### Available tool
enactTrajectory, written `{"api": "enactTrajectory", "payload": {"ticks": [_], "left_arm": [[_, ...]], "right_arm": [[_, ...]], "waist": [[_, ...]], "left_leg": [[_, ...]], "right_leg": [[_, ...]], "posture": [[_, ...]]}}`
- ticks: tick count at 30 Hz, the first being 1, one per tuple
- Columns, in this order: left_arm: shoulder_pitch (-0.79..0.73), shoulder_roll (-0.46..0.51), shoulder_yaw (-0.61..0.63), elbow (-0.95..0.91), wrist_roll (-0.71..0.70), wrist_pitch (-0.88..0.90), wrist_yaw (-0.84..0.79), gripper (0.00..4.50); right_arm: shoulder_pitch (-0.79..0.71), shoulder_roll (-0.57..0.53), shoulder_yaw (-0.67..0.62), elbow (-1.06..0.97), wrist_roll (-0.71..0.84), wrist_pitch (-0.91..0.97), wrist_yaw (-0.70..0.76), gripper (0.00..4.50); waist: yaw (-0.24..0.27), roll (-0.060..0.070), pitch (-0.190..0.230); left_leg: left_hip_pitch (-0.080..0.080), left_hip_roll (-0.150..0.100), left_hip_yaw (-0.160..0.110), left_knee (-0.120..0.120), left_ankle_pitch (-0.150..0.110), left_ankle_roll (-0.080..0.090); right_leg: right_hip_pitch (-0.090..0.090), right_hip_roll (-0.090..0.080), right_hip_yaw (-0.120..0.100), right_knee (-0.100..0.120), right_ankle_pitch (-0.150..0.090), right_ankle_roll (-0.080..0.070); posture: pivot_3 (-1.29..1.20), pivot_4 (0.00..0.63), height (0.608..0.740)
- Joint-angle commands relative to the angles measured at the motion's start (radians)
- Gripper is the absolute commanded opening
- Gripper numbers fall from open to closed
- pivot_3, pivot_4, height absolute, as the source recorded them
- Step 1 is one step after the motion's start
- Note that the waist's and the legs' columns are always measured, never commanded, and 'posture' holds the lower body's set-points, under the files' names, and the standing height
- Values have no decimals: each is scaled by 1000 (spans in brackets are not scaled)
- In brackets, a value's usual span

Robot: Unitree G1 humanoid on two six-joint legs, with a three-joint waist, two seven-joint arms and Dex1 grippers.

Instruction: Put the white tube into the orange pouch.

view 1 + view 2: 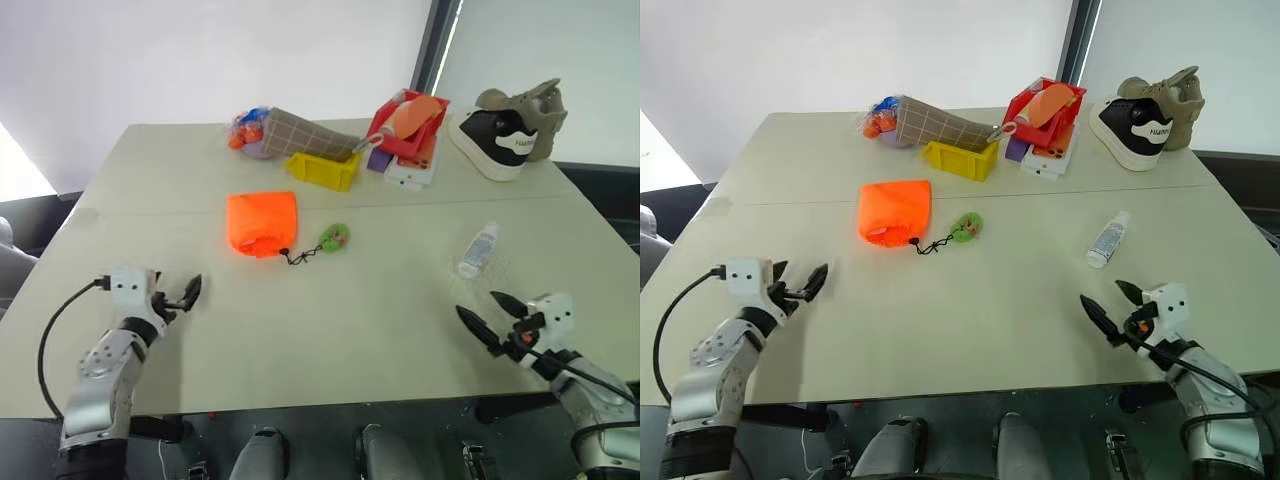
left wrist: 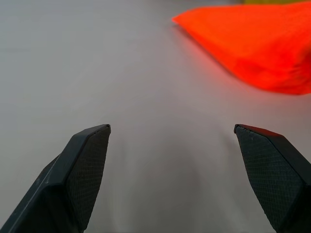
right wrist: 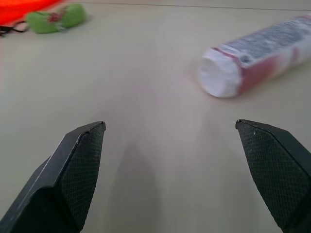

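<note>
The white tube (image 1: 478, 250) lies flat on the pale table (image 1: 380, 330), right of centre, its white cap (image 3: 216, 77) facing my right gripper (image 1: 487, 313). That gripper is open and empty, a short way nearer than the tube. The orange pouch (image 1: 261, 223) lies left of centre, its black cord ending in a green fuzzy tag (image 1: 335, 237). Near the table's front left, my left gripper (image 1: 181, 296) is open and empty, with the pouch (image 2: 252, 43) ahead of it and to its right.
At the table's back stand a yellow bin (image 1: 322, 170), a checked pouch (image 1: 300, 133) with small items, and a red bin (image 1: 408, 128) holding a pale orange roll. A sneaker (image 1: 508, 127) sits at the back right.
</note>
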State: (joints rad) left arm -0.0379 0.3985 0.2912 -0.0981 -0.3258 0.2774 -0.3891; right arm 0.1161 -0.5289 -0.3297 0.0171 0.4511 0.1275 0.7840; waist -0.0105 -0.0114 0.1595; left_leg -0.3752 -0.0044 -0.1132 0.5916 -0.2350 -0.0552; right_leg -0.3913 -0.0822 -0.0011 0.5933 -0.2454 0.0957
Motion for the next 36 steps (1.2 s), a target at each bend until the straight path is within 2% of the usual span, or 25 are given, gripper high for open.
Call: {"api": "enactTrajectory", "payload": {"ticks": [1,7,11,16,23,25,27,32,33,36], "left_arm": [[-22,47,-54,-88,29,-38,-57,4349],[-90,105,-165,-78,159,-110,-86,4349],[-161,132,-243,-17,290,-149,-57,4349],[-352,125,-403,197,517,-212,23,4349],[-513,81,-473,410,601,-286,68,4349],[-532,71,-474,445,599,-290,60,3813],[-540,67,-477,470,597,-295,43,3063],[-542,55,-463,484,580,-313,19,349],[-537,49,-454,479,562,-310,7,41],[-520,21,-418,441,483,-280,-38,41]], "right_arm": [[20,-26,31,-154,64,82,40,4449],[29,-9,124,-344,82,185,15,4449],[4,6,189,-396,49,198,-21,4449],[-70,62,280,-407,21,196,-70,4449],[-82,77,302,-405,14,186,-82,4449],[-77,77,297,-406,1,179,-94,4500],[-74,75,291,-402,-26,168,-117,4500],[-74,71,274,-396,-63,178,-170,4500],[-75,76,256,-393,-77,166,-196,4500],[-72,87,197,-384,-117,123,-268,4500]], "waist": [[0,0,0],[1,0,0],[1,1,0],[2,0,1],[3,0,1],[1,0,1],[-2,0,1],[1,0,1],[1,0,1],[3,0,1]], "left_leg": [[0,0,0,0,0,0],[0,0,0,0,0,0],[0,0,0,0,0,0],[-1,0,0,0,0,0],[-1,0,0,-3,1,2],[0,0,-1,-3,1,2],[0,0,-1,-4,1,3],[1,0,-1,-3,1,2],[1,0,-1,-3,1,2],[1,0,0,-3,1,2]], "right_leg": [[0,0,0,0,0,0],[0,0,0,0,0,0],[-1,0,0,-1,0,0],[0,0,0,-2,0,0],[-1,1,0,0,-1,4],[-1,1,-1,1,-1,4],[-1,1,-1,2,-1,4],[0,1,-1,2,-1,4],[0,1,-1,2,-1,4],[0,1,0,2,-1,4]], "posture": [[0,150,740],[0,150,740],[0,150,740],[0,150,740],[0,150,740],[0,150,740],[0,150,740],[0,150,740],[0,150,740],[0,150,740]]}}
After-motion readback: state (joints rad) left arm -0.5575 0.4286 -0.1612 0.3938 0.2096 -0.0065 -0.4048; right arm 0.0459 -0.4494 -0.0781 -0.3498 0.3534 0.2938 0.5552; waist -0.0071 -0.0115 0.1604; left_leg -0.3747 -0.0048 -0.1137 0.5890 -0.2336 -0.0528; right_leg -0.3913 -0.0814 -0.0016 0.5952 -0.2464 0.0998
